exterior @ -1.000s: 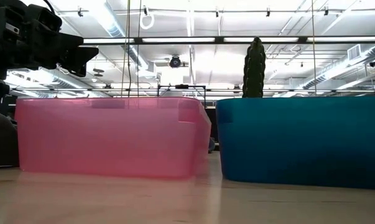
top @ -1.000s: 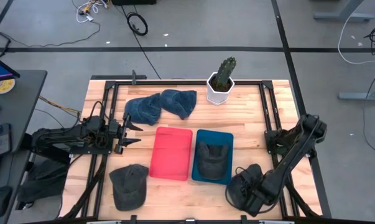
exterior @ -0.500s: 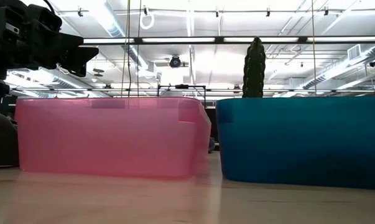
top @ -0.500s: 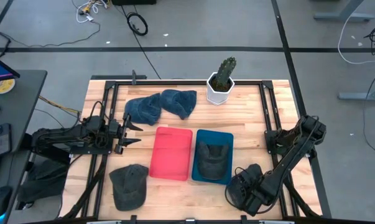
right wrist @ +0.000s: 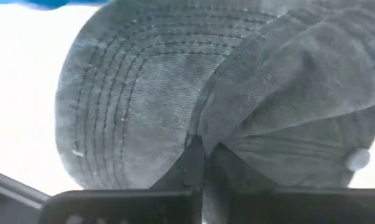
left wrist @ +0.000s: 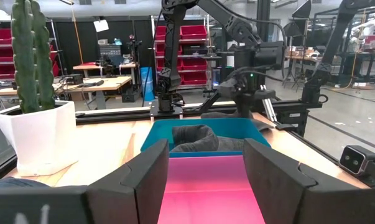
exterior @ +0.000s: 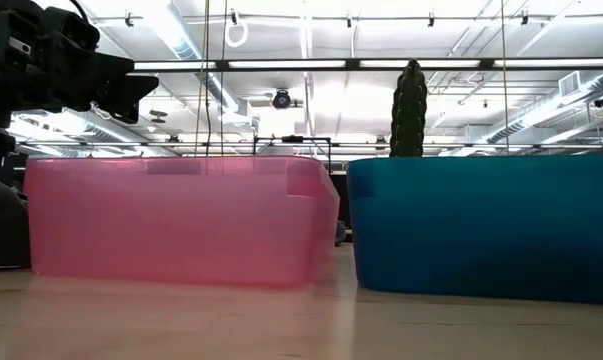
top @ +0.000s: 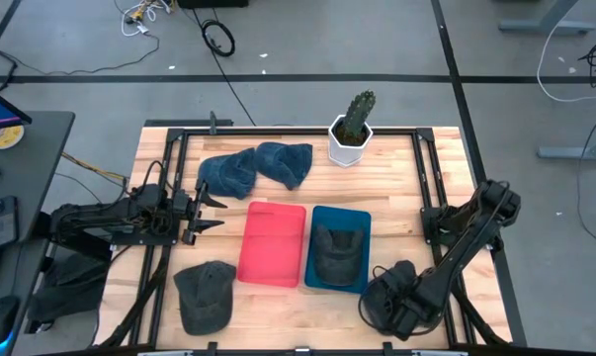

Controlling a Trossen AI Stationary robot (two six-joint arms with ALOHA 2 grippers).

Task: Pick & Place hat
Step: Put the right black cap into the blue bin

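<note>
— Where are the hats?

— One grey hat (top: pixel 337 252) lies inside the blue bin (top: pixel 362 220), which sits just beside the red bin (top: pixel 273 242) at the middle of the worktop (top: pixel 396 188). Another grey cap (top: pixel 204 295) lies on the wood just beside the red bin, toward the front edge. Two blue hats (top: pixel 256 168) rest behind the red bin, next to the potted cactus (top: pixel 352 129).

— And the arms?

— The right gripper (top: pixel 391 302) is down at a third grey cap (right wrist: pixel 206 93) beside the blue bin's front corner; its fingers (right wrist: pixel 196 165) are pinched together on the cap's fabric. The left gripper (top: pixel 213 210) hovers beside the red bin, fingers (left wrist: pixel 143 180) half open and holding nothing.
</note>
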